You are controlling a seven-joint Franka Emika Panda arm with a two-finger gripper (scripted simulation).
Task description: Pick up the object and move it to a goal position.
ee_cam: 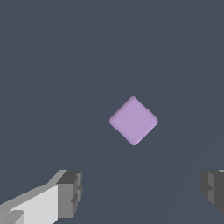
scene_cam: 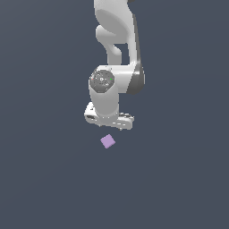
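Observation:
The lavender cube [scene_cam: 107, 142] lies on the dark grey floor, just below the white arm's hand in the exterior view. In the wrist view the cube [ee_cam: 133, 120] shows as a small diamond, turned about 45 degrees to the fingers. My gripper [ee_cam: 140, 192] is open and empty, its two grey fingertips [ee_cam: 70, 192] wide apart. It hangs above the cube, and the cube sits a little ahead of the gap between the fingers. In the exterior view the fingers are hidden behind the hand [scene_cam: 108, 117].
The plain dark grey floor [scene_cam: 179, 179] fills both views. The white arm [scene_cam: 116, 53] rises from the hand toward the top of the exterior view.

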